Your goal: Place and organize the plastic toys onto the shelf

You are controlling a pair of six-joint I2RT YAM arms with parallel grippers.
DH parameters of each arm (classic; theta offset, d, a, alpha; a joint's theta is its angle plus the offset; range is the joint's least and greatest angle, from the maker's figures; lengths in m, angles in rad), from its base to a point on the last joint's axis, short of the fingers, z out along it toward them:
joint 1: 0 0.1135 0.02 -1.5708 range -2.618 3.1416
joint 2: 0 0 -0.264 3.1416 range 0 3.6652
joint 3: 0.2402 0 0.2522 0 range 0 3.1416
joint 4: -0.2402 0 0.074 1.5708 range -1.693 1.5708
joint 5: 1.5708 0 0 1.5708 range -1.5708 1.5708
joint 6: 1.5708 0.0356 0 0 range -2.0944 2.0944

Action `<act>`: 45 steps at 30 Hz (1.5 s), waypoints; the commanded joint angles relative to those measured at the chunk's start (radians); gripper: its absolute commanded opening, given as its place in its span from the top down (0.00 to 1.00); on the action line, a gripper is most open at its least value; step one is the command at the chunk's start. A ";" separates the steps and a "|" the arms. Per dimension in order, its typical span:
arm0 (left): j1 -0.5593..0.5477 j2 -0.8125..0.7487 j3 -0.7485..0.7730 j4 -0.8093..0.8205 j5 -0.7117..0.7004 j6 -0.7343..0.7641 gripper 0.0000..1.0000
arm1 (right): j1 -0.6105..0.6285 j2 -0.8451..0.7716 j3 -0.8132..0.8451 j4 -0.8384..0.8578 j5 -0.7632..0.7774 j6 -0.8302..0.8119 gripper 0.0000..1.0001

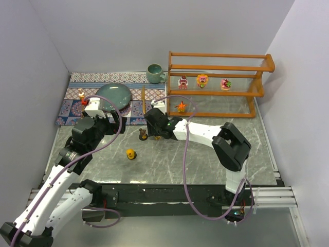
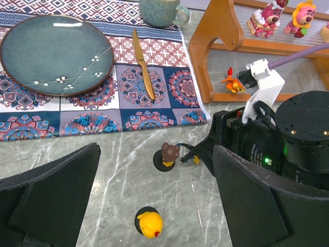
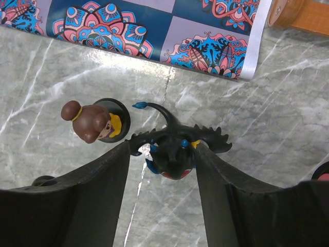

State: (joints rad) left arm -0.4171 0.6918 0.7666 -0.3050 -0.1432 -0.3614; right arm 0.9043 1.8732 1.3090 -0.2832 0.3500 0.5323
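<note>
My right gripper point(image 3: 163, 146) is low over the marble table, closing on a dark spiky dragon toy point(image 3: 174, 152), one finger on each side of its body and wings. A brown-haired figure point(image 3: 92, 122) on a dark base stands just left of it. My left gripper point(image 2: 157, 154) is open and empty above the table, with a yellow round figure point(image 2: 149, 224) below it. The wooden shelf point(image 1: 257, 82) at the back right holds a pink bear point(image 1: 182, 82), a yellow-headed toy point(image 1: 202, 80) and another pink toy point(image 1: 225, 84) on its middle tier. An orange creature point(image 1: 181, 106) stands on its lowest tier.
A patterned mat point(image 1: 72, 110) at the back left carries a teal plate point(image 1: 112, 96), a gold-coloured knife point(image 1: 143, 95) and two small toys point(image 1: 82, 96) near its left edge. A teal mug point(image 1: 154, 73) stands on the mat's back right corner. White walls close in both sides.
</note>
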 commanded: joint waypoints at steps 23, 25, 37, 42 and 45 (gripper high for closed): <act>0.008 0.000 -0.003 0.020 0.021 -0.005 0.03 | -0.005 0.014 0.013 0.009 0.055 -0.026 0.64; 0.008 0.002 -0.003 0.018 0.022 -0.004 0.03 | -0.007 0.003 0.009 0.007 0.063 -0.031 0.69; 0.009 0.000 -0.003 0.020 0.021 -0.005 0.03 | -0.005 -0.075 -0.048 0.026 0.104 -0.055 0.88; 0.009 0.002 -0.003 0.018 0.021 -0.005 0.03 | -0.005 -0.117 -0.074 0.035 0.116 -0.064 0.90; 0.009 0.002 -0.003 0.018 0.019 -0.004 0.03 | -0.007 -0.143 -0.096 0.041 0.124 -0.069 0.91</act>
State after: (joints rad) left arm -0.4133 0.6918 0.7666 -0.3050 -0.1352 -0.3611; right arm 0.9024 1.8191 1.2324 -0.2745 0.4274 0.4767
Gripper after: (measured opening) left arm 0.969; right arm 0.414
